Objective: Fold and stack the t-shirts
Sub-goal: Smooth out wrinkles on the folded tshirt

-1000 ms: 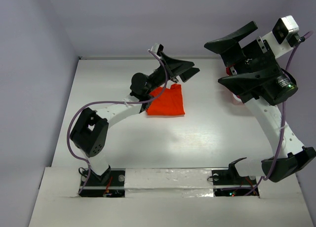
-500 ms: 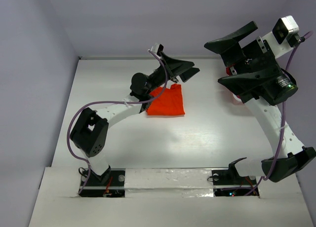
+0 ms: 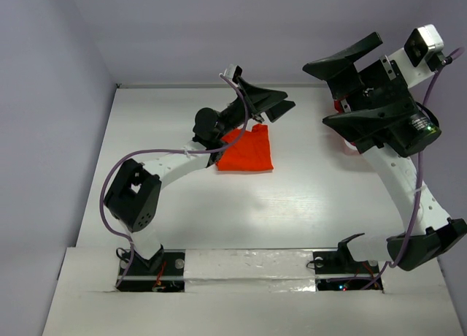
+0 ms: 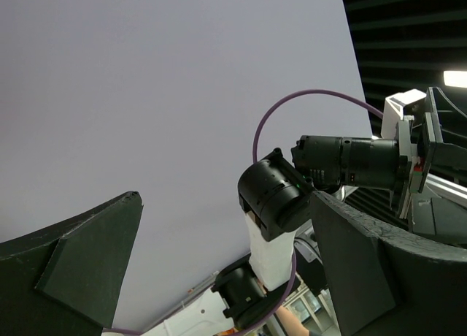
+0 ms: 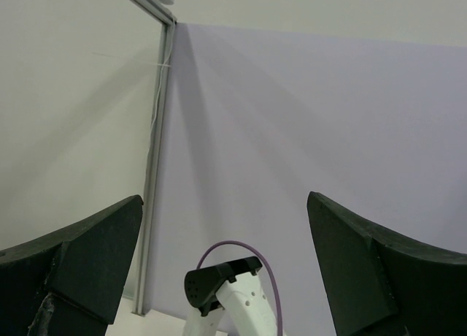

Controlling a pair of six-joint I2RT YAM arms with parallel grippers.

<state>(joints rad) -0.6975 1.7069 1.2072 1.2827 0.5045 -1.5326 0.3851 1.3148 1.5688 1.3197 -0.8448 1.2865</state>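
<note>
Left gripper (image 3: 286, 101) spread wide with nothing between the jaws, poised over the far middle of the bench (image 3: 306, 204). Orange-red t-shirt (image 3: 246, 152) just on the near side of that gripper, partly tucked under the wrist behind it: soft matte cloth in a rough flat square, near edge straight, far corner rumpled. Same shirt well apart from the right gripper (image 3: 315, 91), off to its left. Right gripper also fully open and empty, held up high above the bench's right side, its broad black wedge-shaped fingers (image 3: 343, 58) pointing left. Sliver of red cloth (image 3: 338, 104) peeping from beneath it, mostly hidden. Plenty of bare, smooth, faintly glossy white surface on the near side of both grippers, between shirt and arm bases. Less room beyond the left gripper, close to the far edge where bench meets the plain lavender wall (image 3: 219, 29); left edge bounded by a second wall. From the left wrist, gripper (image 4: 226, 197) tilted upward, dark textured fingers (image 4: 73, 263) framing wall and the other arm's black and white joints with a looping purple cable (image 4: 292, 106). From the right wrist, gripper (image 5: 224, 199) likewise open, facing pale wall and a corner seam.
</note>
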